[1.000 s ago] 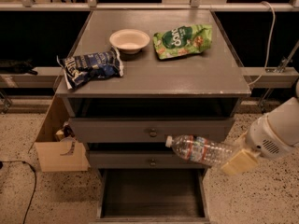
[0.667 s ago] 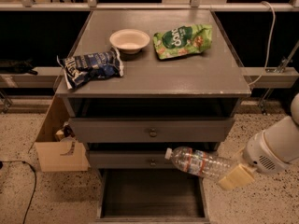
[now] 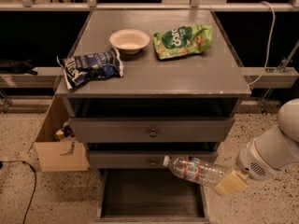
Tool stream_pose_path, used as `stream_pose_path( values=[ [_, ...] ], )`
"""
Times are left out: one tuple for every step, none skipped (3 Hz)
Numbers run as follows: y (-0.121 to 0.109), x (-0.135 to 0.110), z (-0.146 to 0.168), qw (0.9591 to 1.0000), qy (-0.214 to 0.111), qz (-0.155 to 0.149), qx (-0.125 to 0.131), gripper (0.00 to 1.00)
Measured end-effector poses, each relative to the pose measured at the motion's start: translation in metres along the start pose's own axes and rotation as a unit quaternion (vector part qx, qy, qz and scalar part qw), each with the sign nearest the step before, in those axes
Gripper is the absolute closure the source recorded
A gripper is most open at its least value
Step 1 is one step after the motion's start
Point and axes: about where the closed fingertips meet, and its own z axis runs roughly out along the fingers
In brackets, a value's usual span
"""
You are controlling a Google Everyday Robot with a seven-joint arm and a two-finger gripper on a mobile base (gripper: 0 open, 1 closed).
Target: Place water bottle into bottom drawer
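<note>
The gripper (image 3: 229,183) hangs below the table's front right corner, clamped on the base of the water bottle (image 3: 196,169). Only one tan pad (image 3: 231,183) shows, and the white arm (image 3: 273,150) is cut off by the right edge. The bottle lies nearly level in the air, cap to the left, above the right wall of the bottom drawer (image 3: 149,195). That drawer is pulled out, and its front is cut off at the bottom.

A cardboard box (image 3: 58,155) on the floor is partly hidden behind the table's left side. On the table (image 3: 159,80), a blue chip bag (image 3: 91,66) lies at the left edge. A pale bowl (image 3: 129,40) sits toward the back, and a green chip bag (image 3: 183,41) lies toward the back right corner. The bottle's cap sits just right of the middle drawer's knob (image 3: 152,162) and covers part of that front.
</note>
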Motion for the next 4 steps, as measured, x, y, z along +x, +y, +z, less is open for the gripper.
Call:
stream_pose_path(
  values=[
    [-0.005,0.003,0.002,0.9998,-0.012,0.014,0.005,1.00],
    [-0.026,0.002,0.029,0.9991,-0.012,0.038,0.015,1.00],
    [-0.060,0.009,0.095,0.9959,-0.014,0.085,0.026,1.00],
    [-0.061,0.009,0.097,0.9959,-0.014,0.086,0.026,1.00]
  ],
)
